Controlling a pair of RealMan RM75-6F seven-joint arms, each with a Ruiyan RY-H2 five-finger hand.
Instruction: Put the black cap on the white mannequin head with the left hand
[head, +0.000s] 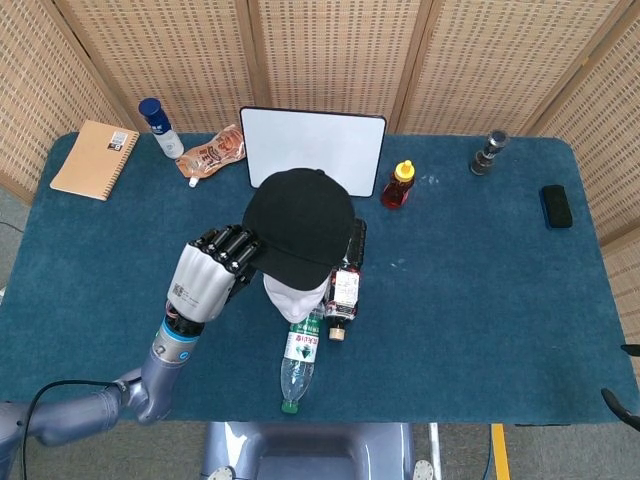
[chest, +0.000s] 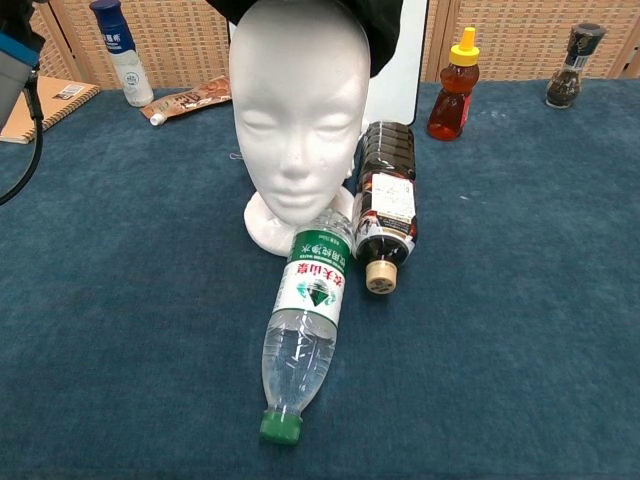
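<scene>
Now the blue table (head: 480, 300) carries everything, and the white mannequin head (chest: 298, 110) standing near its middle is the landmark for the rest. Over that head sits the black cap (head: 298, 225): from the head view it covers the crown and hides all but the lower face, and from the chest view its dark edge wraps the top and the side of the head next to the whiteboard, so the cap seems to be touching down rather than hanging clear, though whether it is fully seated cannot be told. Just beside the head, on the notebook's side, the left hand (head: 208, 277) has its dark fingers (head: 232, 245) curled close together on the cap's edge, gripping it; the thumb is hidden. The right hand shows only its dark fingertips, at the right edge of the head view. I judge the step in hand to be the placing itself, nearly finished. The next move would call for settling the cap squarely, then loosening the fingers and drawing the hand away sideways without dragging the cap or tipping the head. Against the head's base lie a clear water bottle (chest: 304, 325) and a dark sauce bottle (chest: 385, 205), close enough to be knocked.
</scene>
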